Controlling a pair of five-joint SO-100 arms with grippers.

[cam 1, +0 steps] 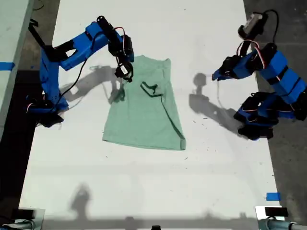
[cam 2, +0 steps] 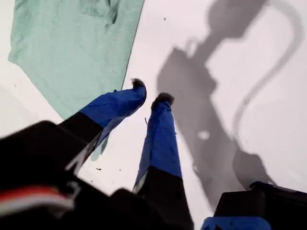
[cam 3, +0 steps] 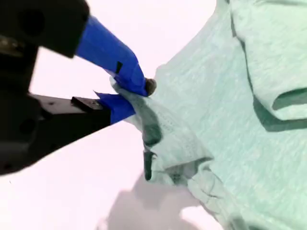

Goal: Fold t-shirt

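The pale mint-green t-shirt [cam 1: 144, 115] lies on the white table [cam 1: 144, 182], mostly flat and spread out. My second gripper [cam 1: 123, 72] is at the shirt's upper corner on the exterior view's left. In the second wrist view this gripper [cam 3: 129, 93] is shut on a bunched edge of the t-shirt [cam 3: 230, 120], which is lifted a little. My first gripper [cam 1: 216, 75] hovers over bare table at the exterior view's right, apart from the shirt. In the first wrist view this gripper [cam 2: 151, 93] is slightly open and holds nothing, with the t-shirt [cam 2: 72, 52] beyond it.
Dark floor borders the table on both sides of the exterior view. Blue tape marks sit at the exterior view's lower right [cam 1: 273, 196] and left edge [cam 1: 5, 66]. Arm bases stand at the table's two sides. Bare table lies below the shirt.
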